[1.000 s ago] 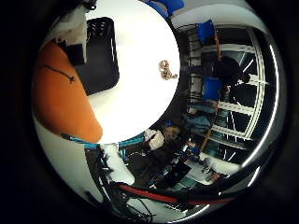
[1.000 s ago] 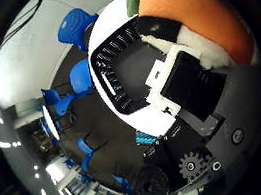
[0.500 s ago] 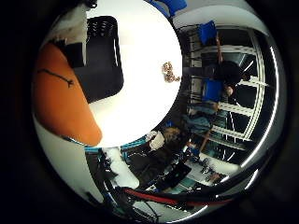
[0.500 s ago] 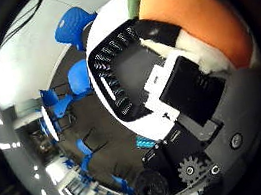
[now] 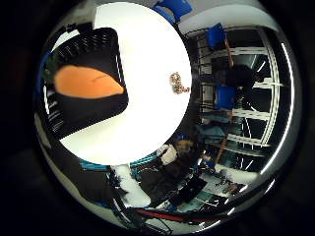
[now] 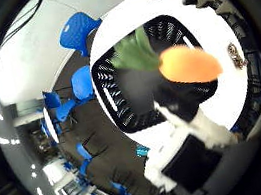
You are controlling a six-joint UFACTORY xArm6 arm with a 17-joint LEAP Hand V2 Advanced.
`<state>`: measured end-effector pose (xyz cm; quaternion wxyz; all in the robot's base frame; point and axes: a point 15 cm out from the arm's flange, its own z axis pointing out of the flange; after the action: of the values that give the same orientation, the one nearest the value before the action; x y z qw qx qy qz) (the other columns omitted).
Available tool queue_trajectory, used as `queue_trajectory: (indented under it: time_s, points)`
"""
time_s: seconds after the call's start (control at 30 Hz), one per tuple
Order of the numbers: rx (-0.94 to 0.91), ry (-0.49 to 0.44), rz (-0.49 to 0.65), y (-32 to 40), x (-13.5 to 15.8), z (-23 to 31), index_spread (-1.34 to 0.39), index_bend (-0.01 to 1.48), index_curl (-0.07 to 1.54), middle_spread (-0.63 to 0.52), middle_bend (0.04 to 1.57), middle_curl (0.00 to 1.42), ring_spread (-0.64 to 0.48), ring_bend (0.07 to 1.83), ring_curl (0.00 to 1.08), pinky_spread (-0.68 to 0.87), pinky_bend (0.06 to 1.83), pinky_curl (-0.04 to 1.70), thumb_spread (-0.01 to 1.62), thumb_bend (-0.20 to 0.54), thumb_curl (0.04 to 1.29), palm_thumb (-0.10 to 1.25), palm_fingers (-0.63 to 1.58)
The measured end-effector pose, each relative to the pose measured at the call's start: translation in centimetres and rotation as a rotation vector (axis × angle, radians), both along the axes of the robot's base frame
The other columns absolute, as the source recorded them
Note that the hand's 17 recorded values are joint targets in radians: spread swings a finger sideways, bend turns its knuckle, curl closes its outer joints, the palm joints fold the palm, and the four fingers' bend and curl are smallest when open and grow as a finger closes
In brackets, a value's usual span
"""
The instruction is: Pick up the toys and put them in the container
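From the little-finger side, an orange plush carrot point(image 5: 86, 82) is seen over the black slatted container point(image 5: 106, 46) on the round white table point(image 5: 147, 64); a small spotted toy point(image 5: 179, 83) is left lying on the table, well apart. A bounce off the container's rim could be risked. From the thumb side, the hand point(image 6: 197, 131) is shown clear of the carrot, though its fingers' state cannot be told. Earlier, the carrot took up one side of the view, close against the palm.
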<state>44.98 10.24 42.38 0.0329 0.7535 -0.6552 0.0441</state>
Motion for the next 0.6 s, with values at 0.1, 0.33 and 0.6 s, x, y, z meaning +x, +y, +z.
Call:
queue_trajectory:
  time_s: [0.1, 0.33, 0.6]
  points:
    - [0.002, -0.006, 0.007, -0.8, -0.3, 0.7, -0.44, 0.19, 0.45, -0.06, 0.41, 0.38, 0.01, 0.74, 0.37, 0.23, 0.83, 0.54, 1.16, -0.033, 0.33, 0.62, 0.07]
    - [0.047, -0.055, -0.011, -3.9, -1.6, -0.2, -0.42, 0.18, 0.38, -0.07, 0.36, 0.35, 0.04, 0.68, 0.3, 0.4, 0.67, 0.42, 1.14, -0.022, 0.29, 0.53, 0.18]
    - [0.079, -0.056, -0.099, -11.8, -4.0, -2.5, -0.4, 0.17, 0.33, -0.02, 0.31, 0.34, 0.06, 0.65, 0.26, 0.42, 0.62, 0.35, 1.13, -0.022, 0.28, 0.5, 0.24]
